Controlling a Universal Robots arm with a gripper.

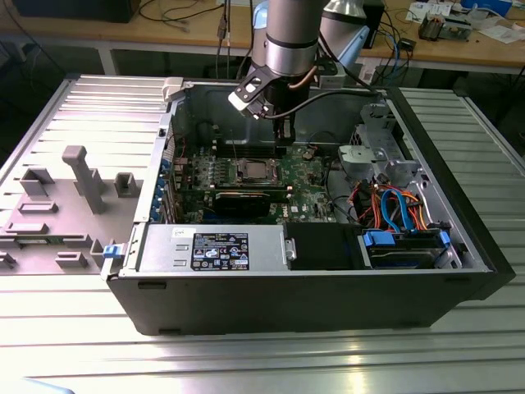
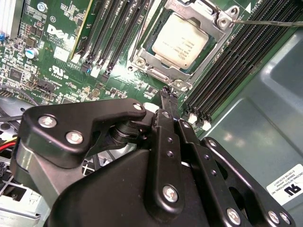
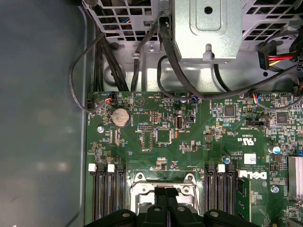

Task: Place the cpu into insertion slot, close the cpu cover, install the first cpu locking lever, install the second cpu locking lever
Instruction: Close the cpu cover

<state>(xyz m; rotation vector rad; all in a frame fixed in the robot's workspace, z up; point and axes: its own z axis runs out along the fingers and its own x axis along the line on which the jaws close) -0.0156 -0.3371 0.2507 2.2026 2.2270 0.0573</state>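
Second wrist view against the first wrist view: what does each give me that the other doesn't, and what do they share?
Second wrist view adds: the cpu top, seated inside the cover, and a thin lever at the cover's corner. First wrist view adds: the coin battery, cables and metal cage beyond the board. Shared: the gripper, fingers together, just off the cover; the memory slots; the green board.

Ribbed silvery aluminium-profile tabletop [image 1: 262, 361], glare near front edge; long light wooden workbench [image 1: 82, 34] behind, dark cables [image 1: 174, 11] strewn.
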